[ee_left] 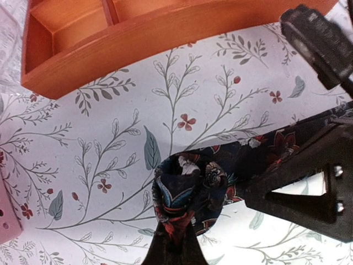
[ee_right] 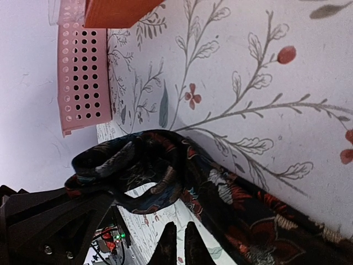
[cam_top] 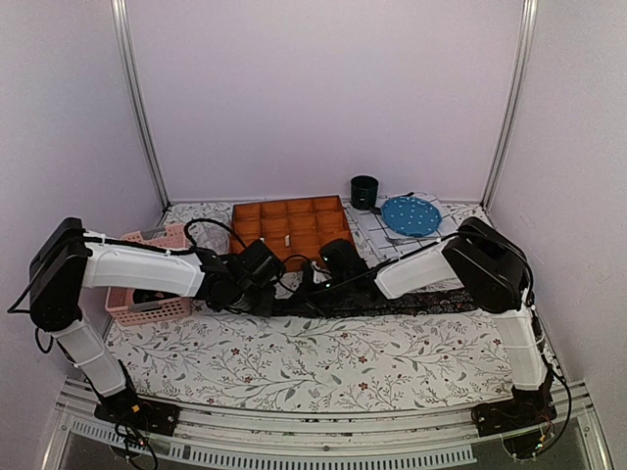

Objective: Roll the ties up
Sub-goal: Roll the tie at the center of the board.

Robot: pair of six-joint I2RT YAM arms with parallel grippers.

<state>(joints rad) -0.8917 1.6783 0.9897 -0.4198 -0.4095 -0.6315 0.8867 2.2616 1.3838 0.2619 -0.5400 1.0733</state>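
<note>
Table [cam_top: 323, 364], covered by a pale cloth printed with leafy sprigs and small red flowers; both arms reach over it toward the middle.

Orange wooden tray [cam_top: 294, 221], divided into compartments, at the back centre of the table.

Pink perforated basket [cam_top: 157, 307], at the left side, partly beneath the left arm.

Tie [cam_top: 421, 302], dark fabric with red and pale floral figures. It lies flat on the cloth just in front of the tray and runs from the middle of the table to the right edge under the right arm. Its left end is wound into a loose coil that stands off the cloth.

Blue dotted plate [cam_top: 410, 214], at the back right.

Dark cup [cam_top: 364, 192], upright, just left of and behind the plate.

Left gripper [ee_left: 172, 245], closed tight on the coiled end of the tie, with fabric bunched over its fingertips.

Right gripper [ee_right: 179, 244], right beside the coil. Its fingertips stand a thin slit apart with nothing visible between them, and one finger lies across the flat run of the tie.
</note>
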